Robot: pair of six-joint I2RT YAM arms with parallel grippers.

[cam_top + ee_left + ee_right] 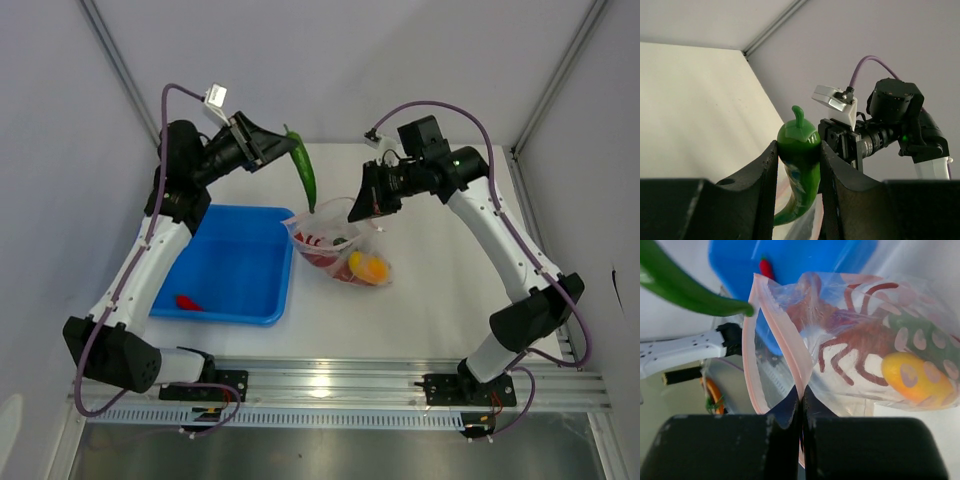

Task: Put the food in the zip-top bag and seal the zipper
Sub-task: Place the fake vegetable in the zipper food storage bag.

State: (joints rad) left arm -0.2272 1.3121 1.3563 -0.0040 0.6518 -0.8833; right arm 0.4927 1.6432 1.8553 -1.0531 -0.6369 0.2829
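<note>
My left gripper (pixel 283 146) (pixel 799 162) is shut on a long green pepper (pixel 305 172) (pixel 801 167) near its stem. The pepper hangs tip-down, its point just above the open mouth of the zip-top bag (pixel 340 248) (pixel 865 340). My right gripper (pixel 371 212) (pixel 801 402) is shut on the bag's pale pink zipper strip (pixel 790 347) at one edge and holds the mouth open. Inside the bag lie a red-brown thing with curved arms and a yellow-orange fruit (pixel 368 266) (pixel 915 377). One red chili (pixel 188 302) (pixel 765 267) lies in the blue tray.
The blue tray (pixel 235 265) stands left of the bag on the white table. A metal rail (pixel 340 385) with both arm bases runs along the near edge. Grey walls close in the back and both sides.
</note>
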